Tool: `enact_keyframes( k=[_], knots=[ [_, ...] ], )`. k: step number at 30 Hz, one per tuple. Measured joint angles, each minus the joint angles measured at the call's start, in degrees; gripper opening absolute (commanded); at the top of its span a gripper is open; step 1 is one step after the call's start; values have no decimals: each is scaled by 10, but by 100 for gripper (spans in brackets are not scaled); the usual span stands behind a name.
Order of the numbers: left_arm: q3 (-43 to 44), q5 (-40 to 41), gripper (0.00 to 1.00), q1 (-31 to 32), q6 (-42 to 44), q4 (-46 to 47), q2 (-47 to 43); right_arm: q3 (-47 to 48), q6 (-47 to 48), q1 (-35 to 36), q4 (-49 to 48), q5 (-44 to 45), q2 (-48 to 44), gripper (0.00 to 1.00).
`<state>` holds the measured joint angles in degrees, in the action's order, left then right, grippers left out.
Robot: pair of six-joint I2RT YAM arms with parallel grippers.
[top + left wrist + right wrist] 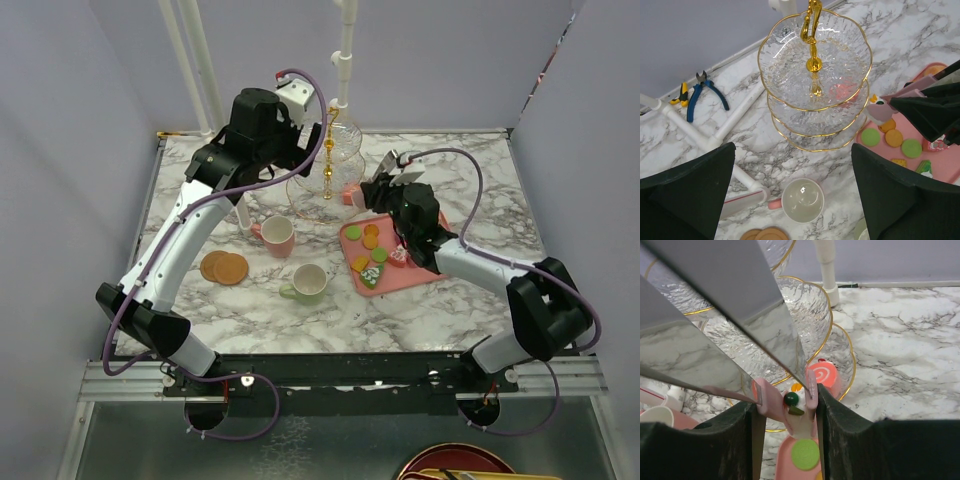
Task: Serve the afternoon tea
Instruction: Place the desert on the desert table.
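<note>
left pincer point(792, 150): jaws wide, hanging above the glass stand point(790, 75).
right pincer point(787, 400): narrow, gripping a small cake point(800, 425) beside the stand's lower rim.
stand: upright at the back of the marble surface point(460, 300), a pink swirl cake point(821, 376) on a lower tier.

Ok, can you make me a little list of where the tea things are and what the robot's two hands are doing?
stand: three glass tiers, upright, one pink swirl cake on a lower tier
right gripper: shut on small cake, beside the stand
left gripper: open, above the stand, empty
pink tray: macarons on it
pink mug, green mug: upright, on the table, off the coasters
</note>
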<state>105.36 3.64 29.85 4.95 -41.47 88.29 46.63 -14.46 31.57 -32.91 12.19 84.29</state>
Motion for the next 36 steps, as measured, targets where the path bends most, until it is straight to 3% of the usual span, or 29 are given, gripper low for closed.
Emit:
enact_keyframes(
  k=[23,36],
  knots=[
    [0,10,99,-10,6,-1,-6,61,-28,19,-141,19,189,40],
    [-1,9,99,-10,2,-1,0,48,-50,21,-169,51,203,61]
  ],
)
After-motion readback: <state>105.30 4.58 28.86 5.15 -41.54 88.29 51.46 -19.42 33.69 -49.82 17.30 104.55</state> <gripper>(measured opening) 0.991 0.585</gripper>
